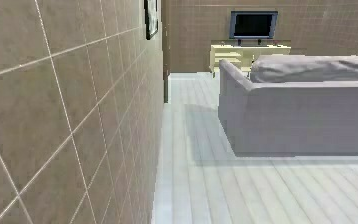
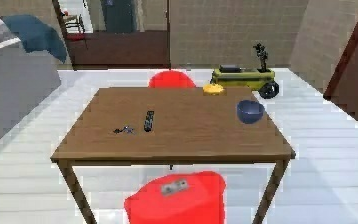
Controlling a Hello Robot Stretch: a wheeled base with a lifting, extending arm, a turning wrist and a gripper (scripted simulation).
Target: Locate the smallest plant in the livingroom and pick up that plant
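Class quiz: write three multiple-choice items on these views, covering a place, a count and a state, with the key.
1. The blue bowl stands: A on the wooden table; B on a shelf; C in a sink.
2. Red chairs at that table: A one; B two; C four.
3. The television has a screen that is: A dark; B bright white; C cloth-covered.
Key: A, it rests on the tabletop; B, one at the near side, one at the far side; A, no picture shows on it.
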